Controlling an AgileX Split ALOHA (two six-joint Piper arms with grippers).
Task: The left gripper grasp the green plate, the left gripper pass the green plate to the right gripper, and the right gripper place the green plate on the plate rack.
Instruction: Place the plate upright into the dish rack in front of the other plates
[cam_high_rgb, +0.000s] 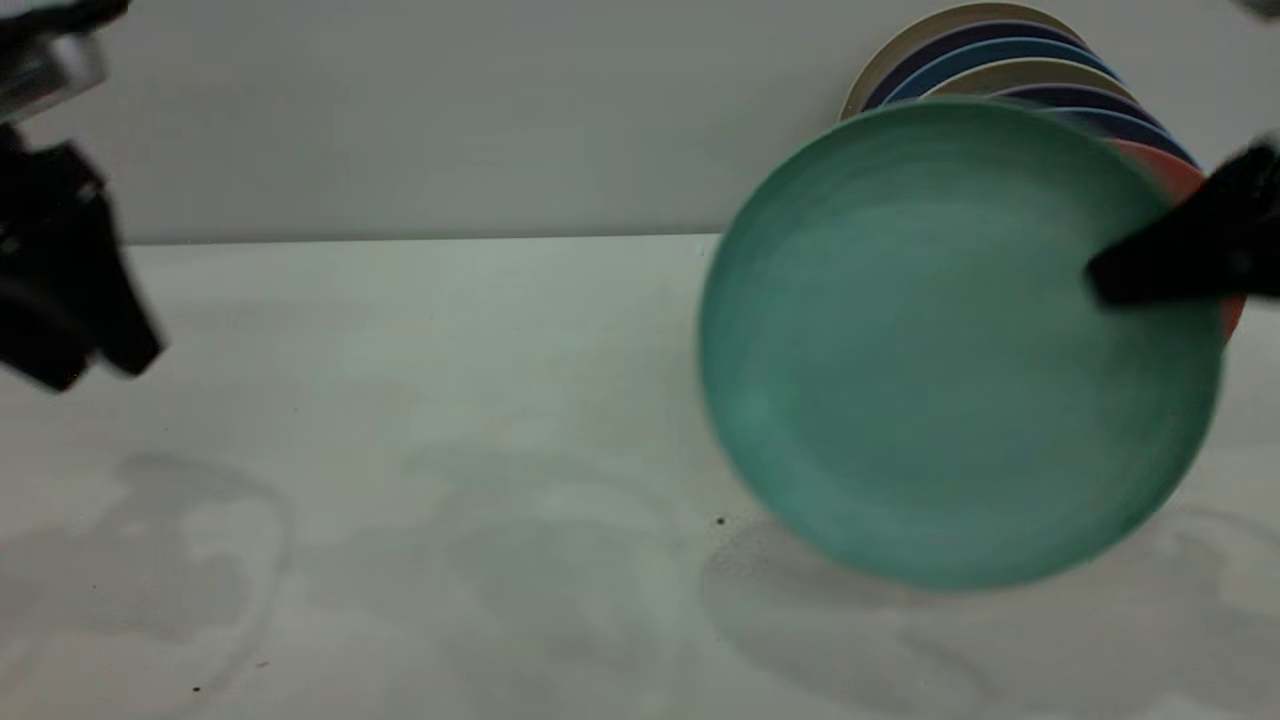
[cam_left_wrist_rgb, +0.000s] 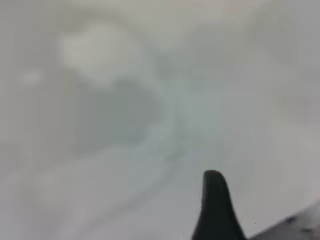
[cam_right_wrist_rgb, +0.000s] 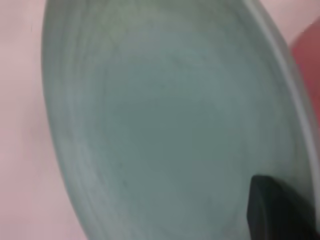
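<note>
The green plate (cam_high_rgb: 930, 380) is held upright and clear of the table at the right, its face toward the exterior camera. My right gripper (cam_high_rgb: 1110, 280) is shut on the plate's right rim; in the right wrist view one black finger (cam_right_wrist_rgb: 272, 210) lies across the plate's face (cam_right_wrist_rgb: 165, 125). My left gripper (cam_high_rgb: 100, 372) hangs at the far left, open and empty, well apart from the plate. The left wrist view shows one of its fingers (cam_left_wrist_rgb: 214, 205) over bare table. The plate rack's wires are hidden behind the green plate.
Several plates stand in a row (cam_high_rgb: 1000, 60) behind the green plate at the back right, the nearest one pink (cam_high_rgb: 1175, 175), also in the right wrist view (cam_right_wrist_rgb: 307, 55). The white table (cam_high_rgb: 400, 450) stretches between the arms. A grey wall stands behind.
</note>
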